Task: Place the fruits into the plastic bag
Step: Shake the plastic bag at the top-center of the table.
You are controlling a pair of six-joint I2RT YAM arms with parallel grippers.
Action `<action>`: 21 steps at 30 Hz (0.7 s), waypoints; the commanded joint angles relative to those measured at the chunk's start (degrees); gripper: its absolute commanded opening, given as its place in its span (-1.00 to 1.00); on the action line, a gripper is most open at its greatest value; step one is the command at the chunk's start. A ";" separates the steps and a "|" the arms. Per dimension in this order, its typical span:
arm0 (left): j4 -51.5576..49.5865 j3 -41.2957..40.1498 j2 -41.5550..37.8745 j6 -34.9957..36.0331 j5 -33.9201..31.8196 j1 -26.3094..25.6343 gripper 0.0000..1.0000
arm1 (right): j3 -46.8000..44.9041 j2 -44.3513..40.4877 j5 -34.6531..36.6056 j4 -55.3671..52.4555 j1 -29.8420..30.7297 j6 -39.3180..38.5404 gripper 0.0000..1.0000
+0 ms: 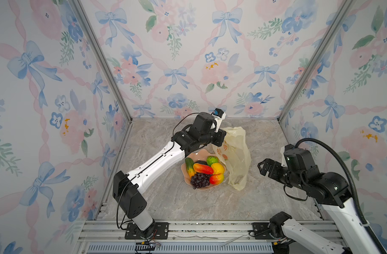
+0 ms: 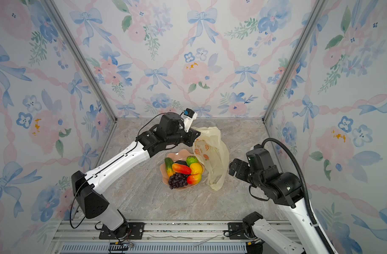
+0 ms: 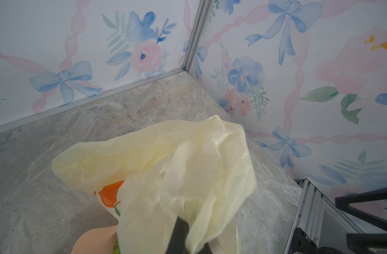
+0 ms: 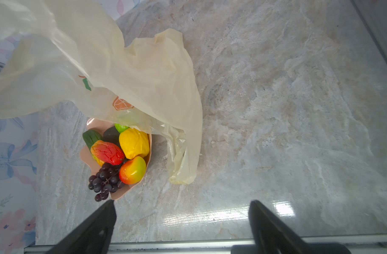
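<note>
Checked print first: found orange fruit pictures with green leaves on the plastic bag [image 1: 236,154]. Could not read the orange characters, too small.

Found the left gripper [image 3: 180,231] pinched fully closed on an upper fold of the bag, holding that part lifted above the marble-look table [image 1: 188,202], with the lower end trailing on it. Made out only a dark finger under the film in the left wrist view.

Found the right gripper [image 4: 182,202] spread wide, holding nothing and touching nothing, poised over bare table near the bag.

Located the fruits [image 1: 206,170] piled in the salmon-pink scalloped bowl [image 1: 201,152], beside the bag on the left-arm side:
- grape bunch [image 1: 200,179]
- cucumber [image 1: 189,167]
- red-orange mango [image 1: 203,169]
- second mango [image 1: 216,178]
- lemon [image 1: 217,168]
- bumpy green ball [image 1: 212,160]
- black avocado [image 1: 200,162], half hidden

Noted bag film overlapping the bowl's rim in the right wrist view.
</note>
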 commanded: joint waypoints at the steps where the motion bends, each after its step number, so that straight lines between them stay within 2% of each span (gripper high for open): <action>1: -0.50 1.91 1.15 -1.66 2.05 0.43 -1.00 | -4.72 -2.58 -3.63 -0.09 -0.47 -0.28 0.92; 6: -0.50 2.11 2.19 -2.41 2.67 0.52 -1.00 | -13.68 -5.26 -9.77 5.64 -0.21 2.19 0.92; 13: -0.57 3.23 2.94 -3.10 3.96 0.75 -1.00 | -20.34 -4.65 -7.93 10.30 0.28 3.34 0.92; 21: -1.49 3.50 3.38 -3.47 4.55 1.00 -1.00 | -32.80 0.91 -5.30 29.77 0.44 5.33 0.93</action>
